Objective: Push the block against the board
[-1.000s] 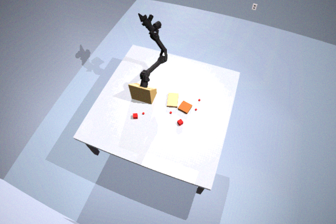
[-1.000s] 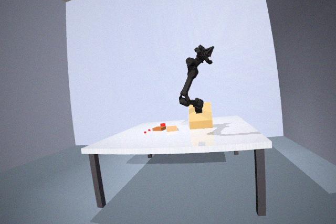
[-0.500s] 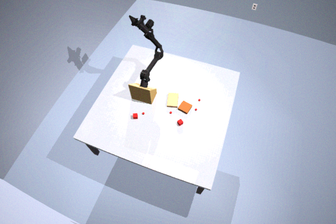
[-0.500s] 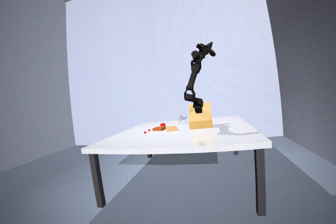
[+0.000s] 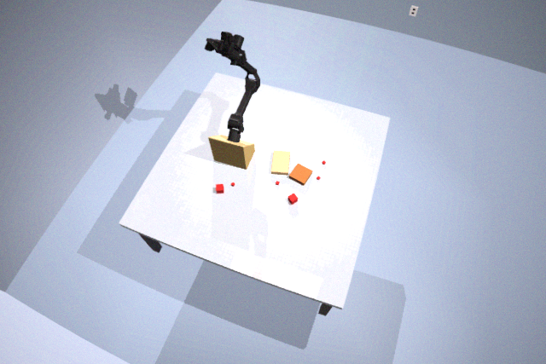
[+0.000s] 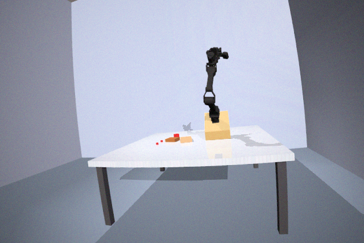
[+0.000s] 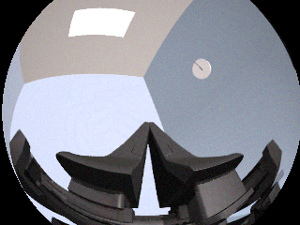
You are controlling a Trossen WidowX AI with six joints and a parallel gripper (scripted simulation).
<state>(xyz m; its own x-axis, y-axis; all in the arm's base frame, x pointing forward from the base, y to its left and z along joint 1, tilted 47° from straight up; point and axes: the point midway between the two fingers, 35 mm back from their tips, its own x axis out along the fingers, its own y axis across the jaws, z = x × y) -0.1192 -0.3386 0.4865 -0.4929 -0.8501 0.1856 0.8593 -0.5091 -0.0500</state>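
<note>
The claw (image 7: 149,144) is pressed together with nothing between its fingers, only a thin sliver of pale wall showing between the two dark tips in the wrist view, and it points upward at the meeting of a beige ceiling with a bright light panel (image 7: 101,22) and grey-blue walls. It sits at the top of the black arm (image 5: 245,93), which rises nearly straight from a tan box-shaped base (image 5: 232,151) standing on the worktop (image 5: 308,236), so the claw is high above and well apart from everything lying there. The worktop is a white square slab on dark legs, set on a pale blue-grey floor in a room of grey and light-blue walls; the arm's shadow falls across the slab and the floor. Near the base lies the board (image 5: 280,162), a pale yellow flat rectangle, and just beside it the square block (image 5: 300,173), orange and flat, turned at an angle so that one corner meets or nearly meets the board's side. Two small red cubes (image 5: 219,188) and several tiny red dots (image 5: 323,162) are scattered around them.
</note>
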